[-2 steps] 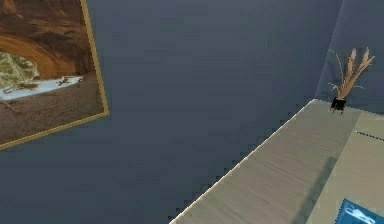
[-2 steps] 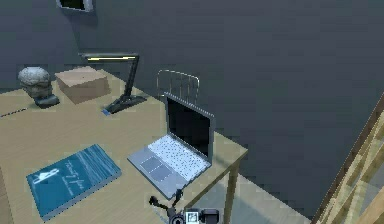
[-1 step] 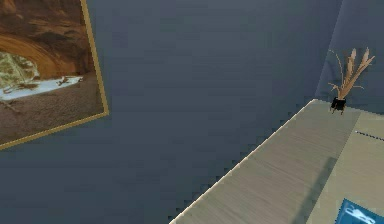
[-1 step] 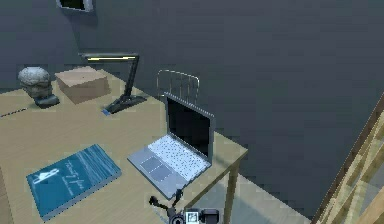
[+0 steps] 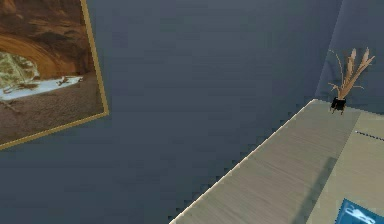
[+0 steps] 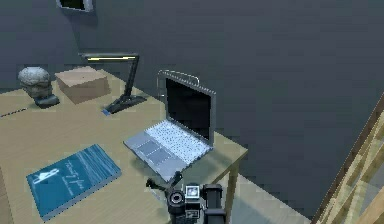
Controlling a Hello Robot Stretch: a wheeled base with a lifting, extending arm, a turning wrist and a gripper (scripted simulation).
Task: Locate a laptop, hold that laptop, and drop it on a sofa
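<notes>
A silver laptop stands with its lid up and its dark screen showing, on the near right part of a pale wooden desk in the arm side view. My gripper shows as a dark body at that view's bottom edge, just in front of the laptop's keyboard. With the desk top right behind its far end, I cannot tell whether it holds anything, or whether it touches the laptop.
On the desk also lie a blue book, a black desk lamp, a cardboard box and a grey bust. Ahead are a dark blue wall, a framed painting, the desk top and a potted dry plant.
</notes>
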